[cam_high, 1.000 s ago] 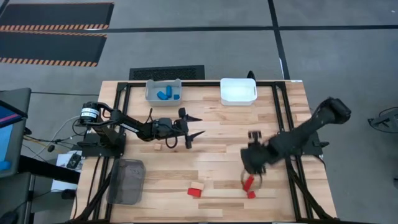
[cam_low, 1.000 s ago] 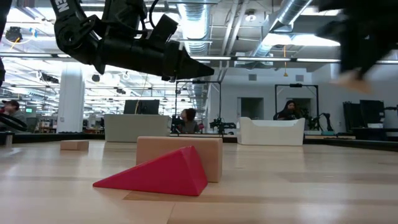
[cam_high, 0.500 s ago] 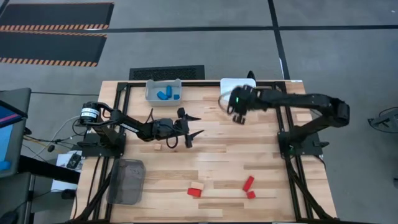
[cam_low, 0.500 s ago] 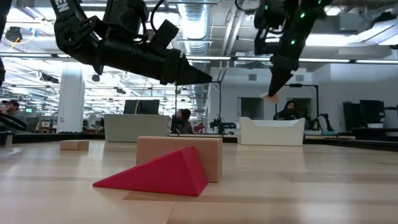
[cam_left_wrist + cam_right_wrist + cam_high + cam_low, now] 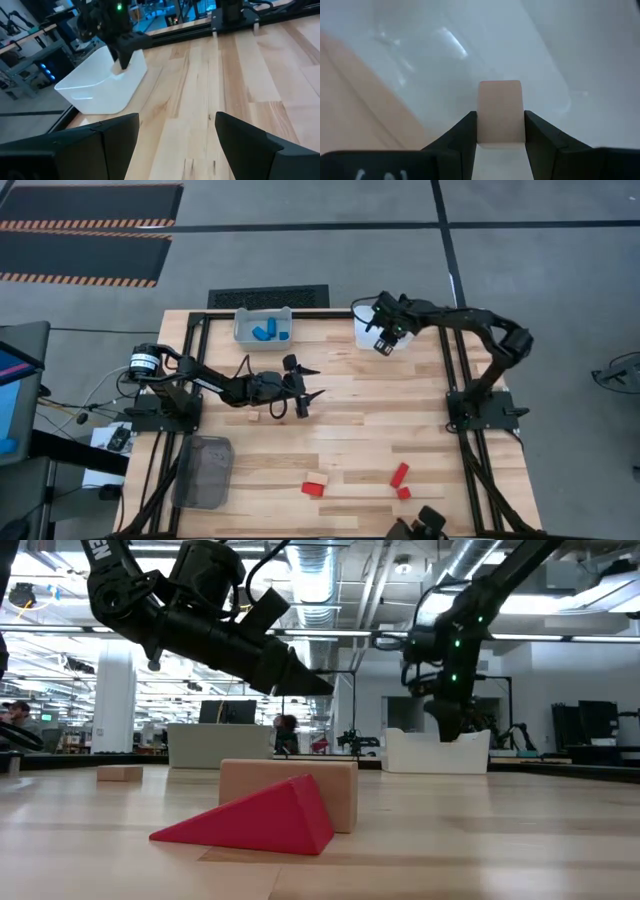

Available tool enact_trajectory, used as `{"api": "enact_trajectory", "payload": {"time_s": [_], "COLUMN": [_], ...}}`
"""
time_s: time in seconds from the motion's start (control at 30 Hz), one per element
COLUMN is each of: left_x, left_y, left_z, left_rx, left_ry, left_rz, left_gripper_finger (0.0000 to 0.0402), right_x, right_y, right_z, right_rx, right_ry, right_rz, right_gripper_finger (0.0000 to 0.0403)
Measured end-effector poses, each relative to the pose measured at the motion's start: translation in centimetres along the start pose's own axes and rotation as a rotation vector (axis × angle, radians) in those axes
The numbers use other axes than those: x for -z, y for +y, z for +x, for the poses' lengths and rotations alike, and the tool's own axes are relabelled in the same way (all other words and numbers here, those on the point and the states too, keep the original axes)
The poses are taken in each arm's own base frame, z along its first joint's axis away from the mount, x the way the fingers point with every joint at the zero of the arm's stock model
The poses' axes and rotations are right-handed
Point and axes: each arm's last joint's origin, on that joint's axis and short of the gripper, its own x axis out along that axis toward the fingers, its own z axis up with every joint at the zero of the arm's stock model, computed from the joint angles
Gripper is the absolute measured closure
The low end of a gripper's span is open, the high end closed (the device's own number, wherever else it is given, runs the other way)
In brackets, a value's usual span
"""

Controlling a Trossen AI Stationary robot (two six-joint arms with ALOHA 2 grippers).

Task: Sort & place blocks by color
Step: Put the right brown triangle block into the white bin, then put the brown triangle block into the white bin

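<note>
My right gripper (image 5: 384, 338) reaches down into the white bin (image 5: 368, 340) at the table's far edge, shut on a tan block (image 5: 500, 107). My left gripper (image 5: 306, 385) hovers open above the table's middle left, touching nothing. A small tan block (image 5: 254, 417) lies flat on the table near it. Blue blocks (image 5: 267, 333) lie in the grey bin (image 5: 243, 332). Toward the near edge, a red wedge (image 5: 255, 820) lies against a tan block (image 5: 290, 783). Two more red blocks (image 5: 400, 476) lie to their right. My right gripper pinches the tan block by two opposite sides (image 5: 485, 120) between its two fingers. The fingers come from above, pointing down into the white bin. The block sticks out past the fingertips, just above the bin's floor (image 5: 470, 60); whether it touches the floor I cannot tell.
A dark mesh bin (image 5: 203, 471) sits at the near left corner. Bare tabletop (image 5: 370, 415) stretches between the two arms. In the low view, people sit at desks in the room beyond the table.
My right gripper has swung from above the red blocks near the table's near right, up and across to the far edge, carrying the tan block. It has then come down into the white bin, fingers pointing down.
</note>
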Motion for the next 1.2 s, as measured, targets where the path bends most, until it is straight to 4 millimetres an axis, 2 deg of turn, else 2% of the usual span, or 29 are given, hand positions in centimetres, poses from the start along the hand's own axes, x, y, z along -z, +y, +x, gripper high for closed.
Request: {"api": "enact_trajectory", "payload": {"time_s": [0.13,0.3,0.5,0.87,1.2], "left_x": [0.1,0.2,0.3,0.8,1.3], "left_y": [0.0,0.0,0.1,0.0,0.0], "left_z": [0.0,0.0,0.0,0.0,-0.1], "left_rx": [0.002,-0.019,-0.055,-0.045,-0.07], "left_ry": [0.01,0.026,0.039,0.086,0.145], "left_rz": [0.002,0.006,0.013,0.022,-0.045], "left_gripper_finger": [0.0148,0.0148,0.0148,0.0148,0.0148], "right_x": [-0.2,-0.6,-0.9,-0.8,-1.0], "right_y": [0.0,0.1,-0.1,-0.3,0.5], "right_z": [1.4,2.1,2.0,2.1,1.9], "right_rx": [0.0,-0.005,-0.009,-0.013,-0.018], "right_ry": [0.008,-0.021,-0.053,-0.045,-0.053], "right_rz": [-0.006,-0.011,0.051,0.091,0.09], "right_gripper_finger": [0.0246,0.024,0.0227,0.0165,0.0173]}}
